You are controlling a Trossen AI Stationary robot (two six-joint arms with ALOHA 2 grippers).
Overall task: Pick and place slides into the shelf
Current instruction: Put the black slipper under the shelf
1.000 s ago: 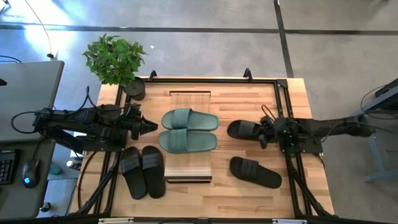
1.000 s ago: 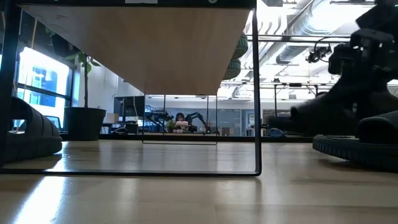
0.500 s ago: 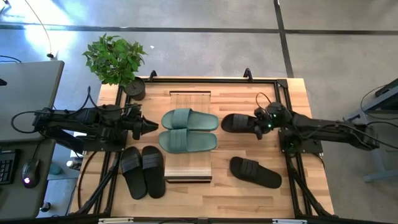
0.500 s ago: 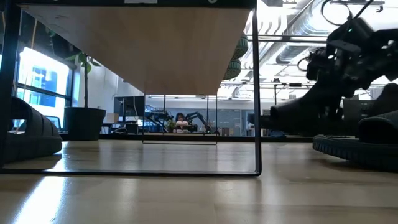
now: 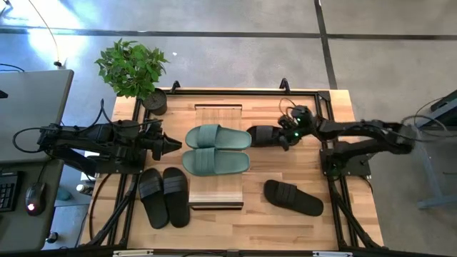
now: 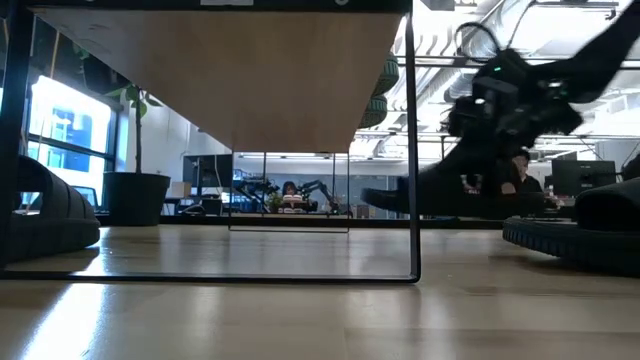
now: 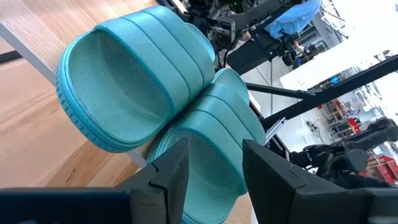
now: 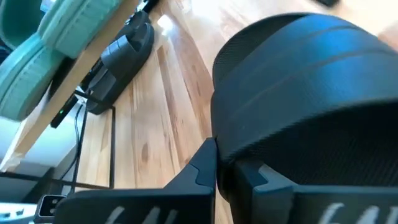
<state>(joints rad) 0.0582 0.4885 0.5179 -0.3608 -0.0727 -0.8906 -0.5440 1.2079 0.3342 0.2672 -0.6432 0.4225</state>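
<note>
The right tool [image 5: 285, 135] is clamped on a black slide [image 5: 264, 135], its fingers pinching the sandal at the end farthest from the shelf, and it holds that sandal just beside the shelf's [image 5: 218, 112] right edge, near the heel end of the green pair; in the low view the sandal [image 6: 430, 195] hangs clear of the bench [image 5: 285, 171] just beyond the shelf's thin black leg. From the right wrist the wide black strap [image 8: 311, 93] fills the frame above the closed fingers. The left tool [image 5: 170, 145] sits on the other side of the shelf, at the height of the plank top, its fingers apart and empty, pointing at the two green slides [image 5: 216, 149] that lie side by side across the light wood plank; the left wrist view shows their ribbed straps [image 7: 161, 93] right ahead of the parted fingers [image 7: 166, 180]. A black pair [image 5: 163, 196] lies on the bench left of the shelf, and a single black slide [image 5: 293, 198] lies on the bench to its right. A potted plant [image 5: 133, 71] stands at the bench's far left corner.
</note>
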